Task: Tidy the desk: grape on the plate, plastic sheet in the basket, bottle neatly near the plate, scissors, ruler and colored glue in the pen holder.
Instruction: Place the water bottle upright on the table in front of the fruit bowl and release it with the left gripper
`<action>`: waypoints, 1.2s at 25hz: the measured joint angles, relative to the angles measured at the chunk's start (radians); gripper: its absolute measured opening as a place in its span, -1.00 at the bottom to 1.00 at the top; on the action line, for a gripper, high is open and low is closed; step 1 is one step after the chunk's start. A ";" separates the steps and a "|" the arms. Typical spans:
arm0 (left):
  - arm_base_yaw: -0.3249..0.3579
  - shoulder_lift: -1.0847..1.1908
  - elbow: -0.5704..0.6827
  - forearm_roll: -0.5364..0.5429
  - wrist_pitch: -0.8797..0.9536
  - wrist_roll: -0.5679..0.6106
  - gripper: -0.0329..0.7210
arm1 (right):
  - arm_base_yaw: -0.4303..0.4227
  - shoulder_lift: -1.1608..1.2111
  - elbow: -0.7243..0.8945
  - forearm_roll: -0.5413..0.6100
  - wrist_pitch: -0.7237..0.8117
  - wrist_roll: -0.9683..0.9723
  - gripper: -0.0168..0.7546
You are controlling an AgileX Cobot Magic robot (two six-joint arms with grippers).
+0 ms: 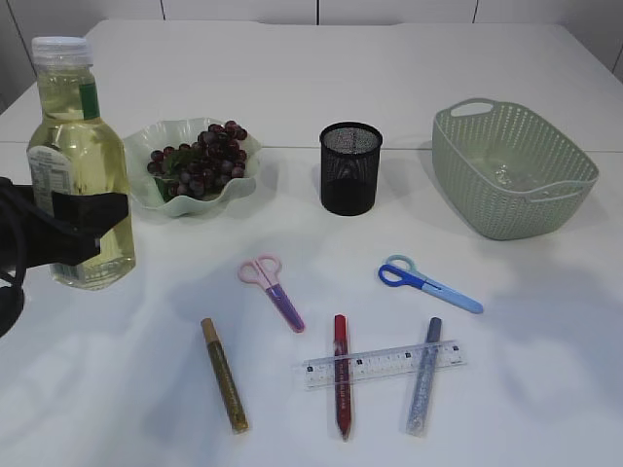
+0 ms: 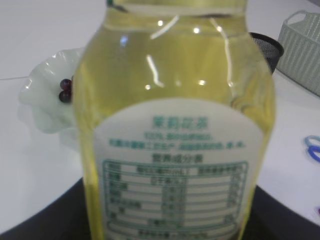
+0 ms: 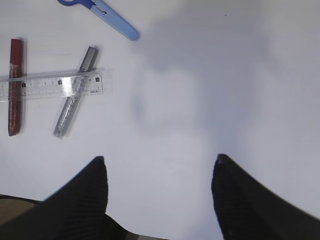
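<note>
My left gripper [image 1: 92, 219] is shut on the bottle [image 1: 80, 165] of yellow liquid and holds it upright, left of the green plate [image 1: 146, 136] with the grapes [image 1: 200, 161]. The bottle fills the left wrist view [image 2: 175, 125]. Pink scissors [image 1: 273, 287], blue scissors [image 1: 428, 284], a clear ruler [image 1: 384, 364] and gold [image 1: 224, 375], red [image 1: 341, 375] and silver [image 1: 423, 375] glue tubes lie in front of the black mesh pen holder [image 1: 350, 167]. The ruler lies across the red and silver tubes. My right gripper [image 3: 160, 162] is open and empty above bare table, right of the ruler [image 3: 50, 85].
A green woven basket [image 1: 516, 170] stands at the back right with a clear plastic sheet [image 1: 508, 175] inside it. The table is white, with a seam running across behind the plate. The right arm does not show in the exterior view.
</note>
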 joint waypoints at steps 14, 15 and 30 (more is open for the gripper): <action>0.002 0.180 0.000 0.056 -0.416 0.000 0.24 | 0.000 0.000 0.000 0.014 0.000 -0.002 0.37; 0.002 0.181 0.000 0.056 -0.416 0.000 0.24 | 0.000 0.000 0.000 0.016 0.000 -0.002 0.37; 0.002 0.393 -0.002 -0.042 -0.507 0.199 0.24 | 0.000 0.000 0.000 0.043 0.000 -0.018 0.37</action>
